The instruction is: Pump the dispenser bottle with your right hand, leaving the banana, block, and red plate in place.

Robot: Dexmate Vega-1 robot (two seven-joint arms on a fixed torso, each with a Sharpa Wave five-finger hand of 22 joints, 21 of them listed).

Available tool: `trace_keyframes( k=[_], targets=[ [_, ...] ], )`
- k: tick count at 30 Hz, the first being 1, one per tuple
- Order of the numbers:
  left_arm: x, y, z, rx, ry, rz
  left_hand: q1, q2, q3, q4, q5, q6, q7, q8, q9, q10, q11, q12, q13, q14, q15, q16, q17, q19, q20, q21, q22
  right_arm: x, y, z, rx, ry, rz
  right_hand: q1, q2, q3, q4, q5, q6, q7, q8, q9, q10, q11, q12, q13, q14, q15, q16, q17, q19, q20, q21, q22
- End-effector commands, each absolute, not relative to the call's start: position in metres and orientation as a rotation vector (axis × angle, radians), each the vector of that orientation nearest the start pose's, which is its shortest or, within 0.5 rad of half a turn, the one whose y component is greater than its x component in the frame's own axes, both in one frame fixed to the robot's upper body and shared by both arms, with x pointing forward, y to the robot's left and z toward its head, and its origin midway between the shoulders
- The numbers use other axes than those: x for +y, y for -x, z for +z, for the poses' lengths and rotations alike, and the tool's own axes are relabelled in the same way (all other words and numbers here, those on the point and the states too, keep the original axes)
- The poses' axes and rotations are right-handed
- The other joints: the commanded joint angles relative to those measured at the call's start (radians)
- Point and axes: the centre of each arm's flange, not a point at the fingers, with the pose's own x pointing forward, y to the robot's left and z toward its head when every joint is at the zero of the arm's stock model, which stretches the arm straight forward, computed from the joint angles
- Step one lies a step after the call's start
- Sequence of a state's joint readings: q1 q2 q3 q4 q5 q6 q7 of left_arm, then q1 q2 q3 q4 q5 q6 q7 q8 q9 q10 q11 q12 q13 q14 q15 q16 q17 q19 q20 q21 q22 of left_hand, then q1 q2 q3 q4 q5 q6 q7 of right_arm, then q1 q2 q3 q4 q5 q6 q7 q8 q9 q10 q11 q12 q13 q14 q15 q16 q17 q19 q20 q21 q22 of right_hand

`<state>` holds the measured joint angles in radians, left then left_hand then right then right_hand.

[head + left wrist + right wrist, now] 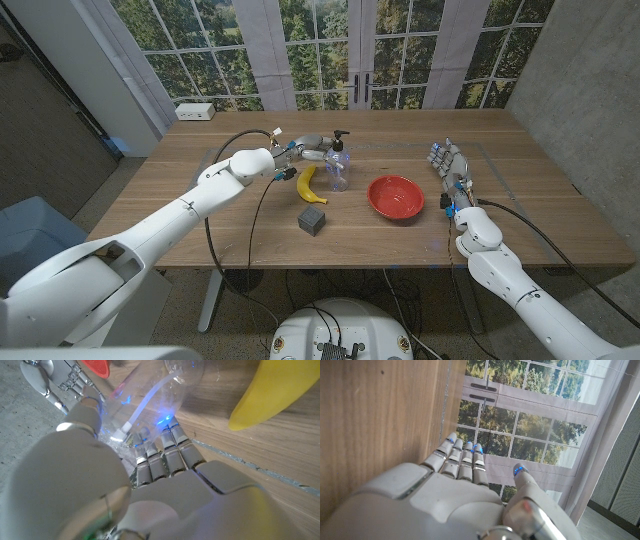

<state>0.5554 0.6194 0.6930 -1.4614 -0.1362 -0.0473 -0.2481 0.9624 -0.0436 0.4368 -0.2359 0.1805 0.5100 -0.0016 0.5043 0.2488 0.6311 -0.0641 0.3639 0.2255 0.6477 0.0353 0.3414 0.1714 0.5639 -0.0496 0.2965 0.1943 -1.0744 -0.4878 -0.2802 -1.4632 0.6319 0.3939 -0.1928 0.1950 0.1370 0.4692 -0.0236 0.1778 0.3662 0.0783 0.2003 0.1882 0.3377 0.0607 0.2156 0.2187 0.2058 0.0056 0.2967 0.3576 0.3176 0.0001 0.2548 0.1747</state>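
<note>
A clear dispenser bottle [338, 170] with a black pump top stands upright near the middle of the table. My left hand [303, 148] grips its body from its left side; in the left wrist view the fingers [167, 455] and thumb wrap the clear bottle [150, 390]. The banana [310, 186] lies just in front of the bottle, the dark block [313, 219] nearer the front edge, and the red plate [396, 196] to the right. My right hand [450, 168] is right of the plate, open, fingers stretched toward the window and holding nothing [465, 485].
A small white box [195, 112] sits at the table's far left corner. Bare wood [540, 215] lies around the right hand. Cables run from the left arm over the table's front edge. Windows stand behind the table.
</note>
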Motion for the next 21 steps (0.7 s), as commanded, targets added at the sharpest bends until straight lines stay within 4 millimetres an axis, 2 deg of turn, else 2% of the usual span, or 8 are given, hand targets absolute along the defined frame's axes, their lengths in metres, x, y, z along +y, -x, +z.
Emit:
trace_keyframes(
  k=[1,8,21],
  targets=[
    [0.156,-0.638,0.039,-0.578,-0.815,-0.497,0.25,0.227,0.065,0.056,-0.003,0.219,-0.013,0.011,0.01,0.281,-0.086,0.013,0.041,0.329,-0.277,0.031,0.094,0.012,-0.01,0.009,0.004,-0.312,-0.603,-0.084,-0.635,-0.184,-0.003,-0.002,0.023,-0.004,0.0,0.005,0.006,-0.004,0.003,0.005,0.007,-0.002,0.003,0.001,0.006,0.003,-0.002,0.0,0.007,0.005,-0.003,0.001],
    [0.156,-0.636,0.04,-0.593,-0.81,-0.476,0.268,0.22,0.058,0.056,-0.002,0.235,-0.012,0.021,0.015,0.306,-0.091,0.027,0.063,0.348,-0.277,0.044,0.107,0.026,-0.023,0.021,0.006,-0.313,-0.604,-0.083,-0.636,-0.181,0.001,-0.003,0.024,-0.005,-0.001,0.005,0.007,0.0,0.003,0.005,0.009,-0.002,0.003,0.001,0.005,0.0,-0.003,0.0,0.008,0.005,-0.006,0.002],
    [0.155,-0.63,0.049,-0.644,-0.785,-0.448,0.279,0.215,0.049,0.058,-0.001,0.249,-0.011,0.026,0.014,0.321,-0.094,0.036,0.084,0.369,-0.278,0.052,0.112,0.038,-0.03,0.033,0.007,-0.314,-0.606,-0.083,-0.635,-0.188,0.001,-0.003,0.024,-0.005,-0.002,0.005,0.008,0.0,0.003,0.005,0.009,-0.002,0.003,0.001,0.006,0.0,-0.004,0.0,0.011,0.006,-0.009,0.002]
  ],
)
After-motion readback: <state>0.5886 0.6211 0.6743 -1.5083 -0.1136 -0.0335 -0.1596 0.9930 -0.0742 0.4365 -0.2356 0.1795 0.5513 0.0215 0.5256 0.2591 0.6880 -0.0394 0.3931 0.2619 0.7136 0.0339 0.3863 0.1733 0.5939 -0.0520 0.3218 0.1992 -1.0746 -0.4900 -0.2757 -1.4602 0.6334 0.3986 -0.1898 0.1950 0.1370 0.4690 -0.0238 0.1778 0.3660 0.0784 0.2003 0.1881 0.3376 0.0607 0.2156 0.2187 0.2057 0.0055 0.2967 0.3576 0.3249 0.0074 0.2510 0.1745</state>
